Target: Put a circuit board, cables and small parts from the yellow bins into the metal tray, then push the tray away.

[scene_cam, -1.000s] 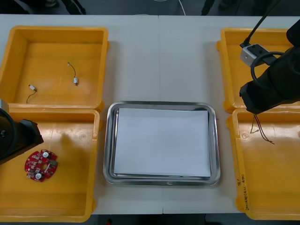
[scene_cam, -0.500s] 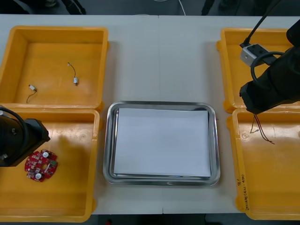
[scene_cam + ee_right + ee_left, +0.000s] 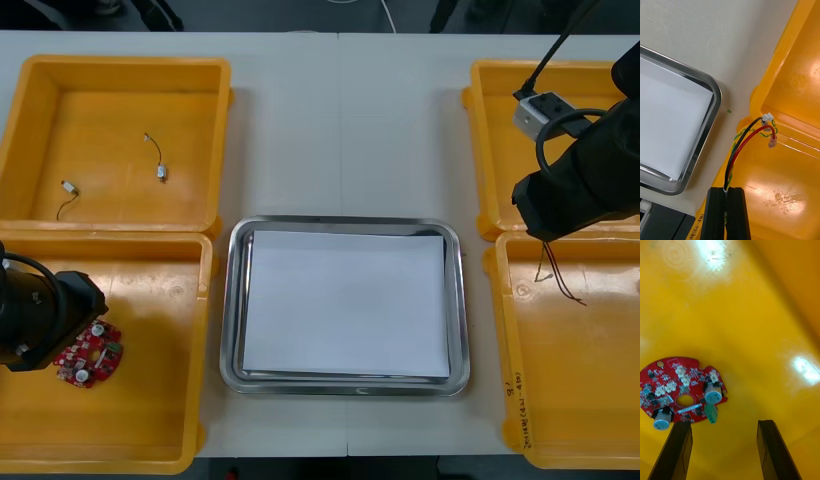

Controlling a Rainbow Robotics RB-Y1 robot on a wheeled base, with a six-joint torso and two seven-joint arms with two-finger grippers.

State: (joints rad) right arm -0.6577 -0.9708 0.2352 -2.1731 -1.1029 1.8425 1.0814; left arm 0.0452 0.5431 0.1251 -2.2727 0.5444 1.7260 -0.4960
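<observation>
Left end effector, fingers spread, hovers just by the red circuit board in the near left yellow bin, a board likely light, stiff and fragile, best gripped by its rim (right end effector pinches a red and black cable)

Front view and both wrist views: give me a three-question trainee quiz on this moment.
1. True or false: the left tool is shut on the red circuit board.
2. What does the right tool hold? A. a cable B. a small metal part C. nothing
3. Which yellow bin holds the circuit board?

Key: 1 false, it is open above the board; 2 A; 3 the near left one.
</observation>
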